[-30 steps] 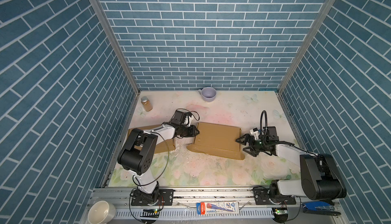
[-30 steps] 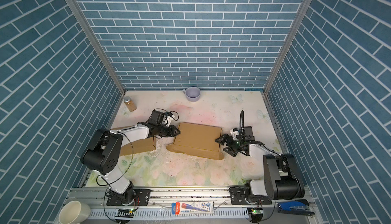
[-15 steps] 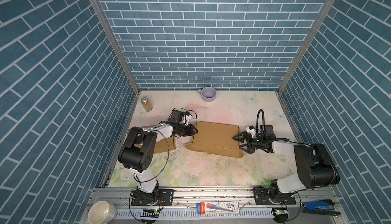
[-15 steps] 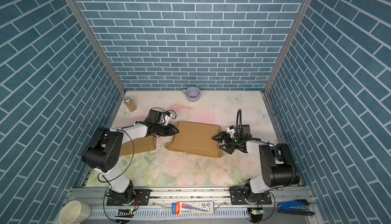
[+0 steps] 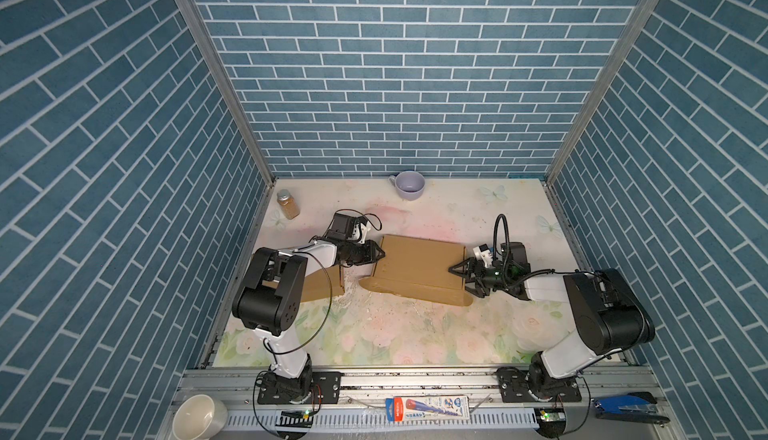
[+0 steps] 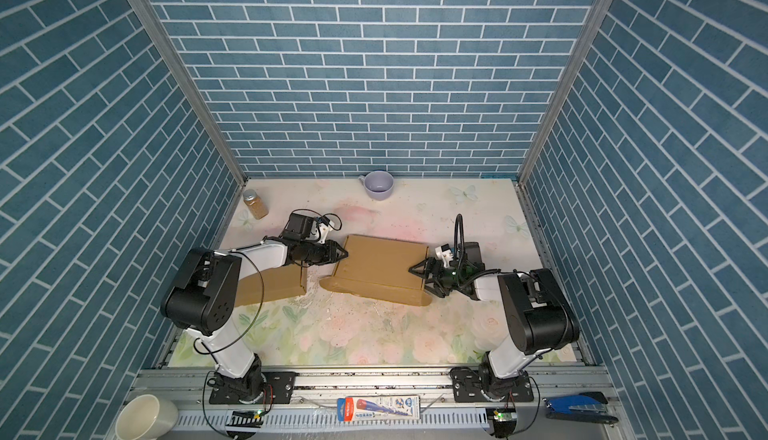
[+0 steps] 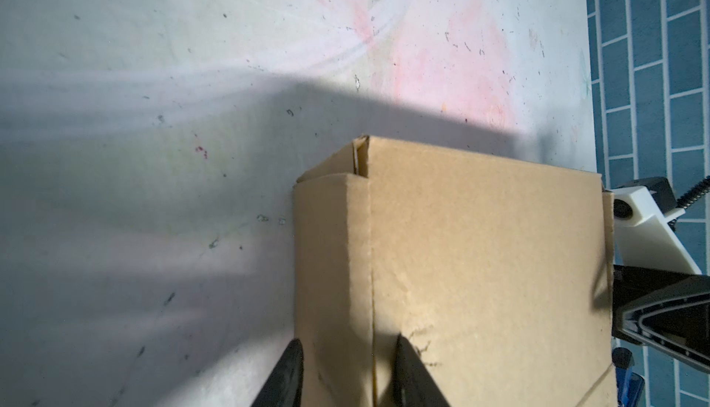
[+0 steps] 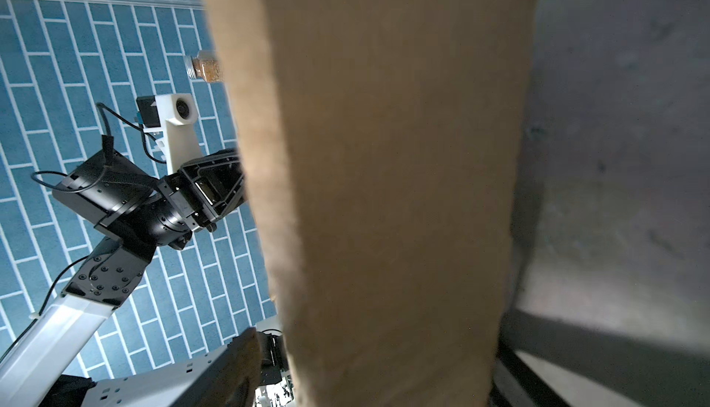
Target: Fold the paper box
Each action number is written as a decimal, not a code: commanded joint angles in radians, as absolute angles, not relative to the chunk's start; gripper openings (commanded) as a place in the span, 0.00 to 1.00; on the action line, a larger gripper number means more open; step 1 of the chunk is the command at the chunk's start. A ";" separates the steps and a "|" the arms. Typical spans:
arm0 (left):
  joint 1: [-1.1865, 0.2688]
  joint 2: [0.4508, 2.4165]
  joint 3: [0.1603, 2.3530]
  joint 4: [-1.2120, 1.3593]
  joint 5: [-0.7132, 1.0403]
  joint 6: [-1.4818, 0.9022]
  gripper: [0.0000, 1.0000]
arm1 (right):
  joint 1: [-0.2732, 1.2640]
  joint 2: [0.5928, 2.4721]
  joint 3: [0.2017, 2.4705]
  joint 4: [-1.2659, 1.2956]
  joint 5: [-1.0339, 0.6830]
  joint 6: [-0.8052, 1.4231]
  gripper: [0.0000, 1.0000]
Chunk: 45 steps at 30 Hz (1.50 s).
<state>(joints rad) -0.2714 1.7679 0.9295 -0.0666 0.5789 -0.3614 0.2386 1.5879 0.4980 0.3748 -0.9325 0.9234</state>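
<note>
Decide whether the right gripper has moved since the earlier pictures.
Yes. The right gripper has moved left, away from the right wall, reaching the paper box's end.

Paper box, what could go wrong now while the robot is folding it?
The left gripper straddles only the thin end edge of the paper box, so the cardboard might crumple or slip free. The right gripper stands open around the opposite end, so the box could slide or twist if one side pushes. The other cardboard piece lies close and might get bumped.
</note>
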 commanded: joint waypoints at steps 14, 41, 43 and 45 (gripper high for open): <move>-0.245 1.844 0.867 -0.232 0.437 -0.365 0.36 | 0.253 1.537 0.483 0.463 -0.917 1.005 0.89; -0.545 1.178 0.938 -0.304 0.195 0.193 0.67 | 0.212 1.451 0.573 0.324 -0.921 1.257 0.41; -0.648 1.172 0.915 -0.279 0.140 0.346 0.72 | 0.206 1.438 0.584 0.309 -0.942 1.297 0.39; -0.711 1.200 0.925 -0.295 0.122 0.443 0.73 | 0.206 1.426 0.586 0.301 -0.959 1.337 0.39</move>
<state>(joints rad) -0.6533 1.1740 0.9440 -0.2729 0.2169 0.1780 0.2089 1.4567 0.5499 0.3607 -0.9043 1.2465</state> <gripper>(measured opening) 0.727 0.504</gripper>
